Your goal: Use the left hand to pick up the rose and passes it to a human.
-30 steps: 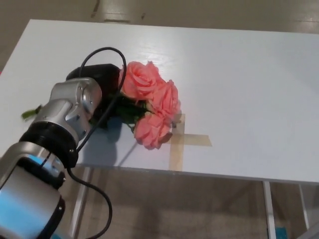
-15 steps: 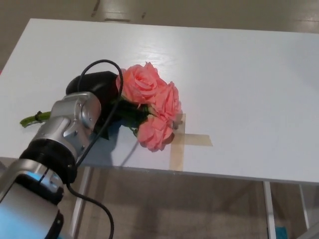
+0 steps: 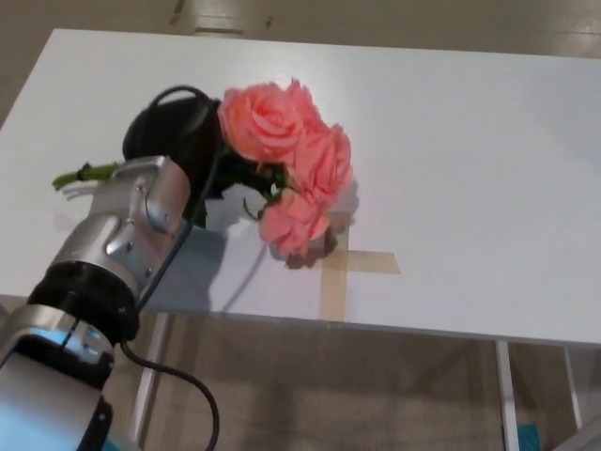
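Head view shows your left hand [image 3: 174, 141], closed on the rose [image 3: 286, 160], sitting higher than a second ago. The pink blooms have risen left of centre, the lowest bloom now barely above the worktop [image 3: 451, 150] near the tape cross [image 3: 343, 268], the stem end poking out at the far left. The pickup looks done; no person shows yet.

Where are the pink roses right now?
In the head view, the pink roses sit left of centre, held in the robot's left hand above the white table, just up-left of the tape cross.
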Motion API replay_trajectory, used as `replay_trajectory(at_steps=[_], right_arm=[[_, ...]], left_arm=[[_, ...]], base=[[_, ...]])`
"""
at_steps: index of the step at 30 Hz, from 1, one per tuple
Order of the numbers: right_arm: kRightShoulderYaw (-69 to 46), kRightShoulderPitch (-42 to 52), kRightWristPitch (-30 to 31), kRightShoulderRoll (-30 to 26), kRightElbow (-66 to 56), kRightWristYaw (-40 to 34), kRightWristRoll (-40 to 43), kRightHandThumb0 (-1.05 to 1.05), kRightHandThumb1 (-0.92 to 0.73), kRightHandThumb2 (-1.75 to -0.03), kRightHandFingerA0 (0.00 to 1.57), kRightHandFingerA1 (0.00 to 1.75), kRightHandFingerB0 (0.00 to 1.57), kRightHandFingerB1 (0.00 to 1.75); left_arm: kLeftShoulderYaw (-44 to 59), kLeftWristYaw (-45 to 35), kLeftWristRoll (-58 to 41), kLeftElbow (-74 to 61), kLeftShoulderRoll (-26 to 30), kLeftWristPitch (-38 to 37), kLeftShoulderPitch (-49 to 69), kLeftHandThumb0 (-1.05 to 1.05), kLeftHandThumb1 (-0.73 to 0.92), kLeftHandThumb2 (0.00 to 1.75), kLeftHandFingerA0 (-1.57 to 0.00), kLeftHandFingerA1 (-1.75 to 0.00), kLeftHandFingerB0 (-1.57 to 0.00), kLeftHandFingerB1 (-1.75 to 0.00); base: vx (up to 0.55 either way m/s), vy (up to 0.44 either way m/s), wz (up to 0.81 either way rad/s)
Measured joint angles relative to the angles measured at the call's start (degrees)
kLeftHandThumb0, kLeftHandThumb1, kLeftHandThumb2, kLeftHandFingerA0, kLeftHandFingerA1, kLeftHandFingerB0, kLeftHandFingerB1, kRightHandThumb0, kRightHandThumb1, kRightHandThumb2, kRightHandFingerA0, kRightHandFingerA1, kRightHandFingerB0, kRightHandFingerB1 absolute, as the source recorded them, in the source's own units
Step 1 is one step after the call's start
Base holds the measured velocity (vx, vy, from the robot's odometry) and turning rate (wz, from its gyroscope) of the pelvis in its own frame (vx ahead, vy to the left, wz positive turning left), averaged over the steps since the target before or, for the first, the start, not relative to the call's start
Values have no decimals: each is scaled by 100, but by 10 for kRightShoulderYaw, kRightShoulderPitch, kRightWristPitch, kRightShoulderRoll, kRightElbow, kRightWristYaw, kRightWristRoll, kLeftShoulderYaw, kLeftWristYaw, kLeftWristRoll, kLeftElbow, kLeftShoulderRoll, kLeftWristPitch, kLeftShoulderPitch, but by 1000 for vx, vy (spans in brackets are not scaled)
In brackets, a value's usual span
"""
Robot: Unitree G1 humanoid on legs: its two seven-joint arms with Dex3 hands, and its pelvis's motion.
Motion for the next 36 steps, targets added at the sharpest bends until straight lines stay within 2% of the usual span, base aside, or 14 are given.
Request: replay_trajectory(at_steps=[3, 4, 6, 8, 13, 21, 26, 27, 36], right_arm=[[0, 0, 0, 0, 0, 0, 0, -25, -67, -60, 69, 45, 52, 39], [1, 0, 0, 0, 0, 0, 0, -25, -67, -60, 69, 45, 52, 39], [1, 0, 0, -1, 0, 0, 0, -25, -67, -60, 69, 45, 52, 39], [1, 0, 0, -1, 0, 0, 0, -25, -67, -60, 69, 45, 52, 39], [1, 0, 0, -2, 0, 1, 0, -25, -67, -60, 68, 45, 52, 39], [3, 0, 0, -2, 0, 1, -1, -25, -67, -60, 68, 45, 52, 39], [3, -1, 0, -2, 0, 1, -1, -25, -67, -60, 68, 45, 52, 39], [3, -1, 0, -2, 0, 1, -1, -25, -67, -60, 68, 45, 52, 39], [3, -9, 0, -2, 0, 2, -1, -25, -67, -60, 68, 45, 52, 39]], left_arm=[[12, 9, -1, -18, 4, -10, -5, -17, 75, 62, -73, -161, -63, -133], [15, 12, -1, -26, 4, -13, -5, -22, 75, 59, -76, -165, -73, -118], [22, 15, -1, -41, 5, -18, -5, -20, 77, 58, -70, -163, -69, -126], [30, 17, -1, -58, 5, -22, -6, -13, 77, 62, -69, -154, -69, -116], [75, 16, -27, -104, -5, -28, -6, -14, 79, 63, -70, -150, -72, -112], [162, -18, -98, -162, -57, -3, -7, -15, 85, 65, -75, -151, -69, -114], [212, -48, -145, -174, -78, 14, -7, -15, 85, 69, -79, -147, -70, -112], [220, -53, -153, -175, -81, 17, -7, -17, 84, 72, -93, -139, -75, -106], [290, -105, -238, -191, -109, 64, -14, -17, 79, 74, -100, -138, -78, -105]], base=[[0, 0, 0], [0, 0, 0], [0, 0, 0], [0, 0, 0], [0, 0, 0], [0, 0, 0], [0, 0, 0], [0, 0, 0], [0, 0, 0]])
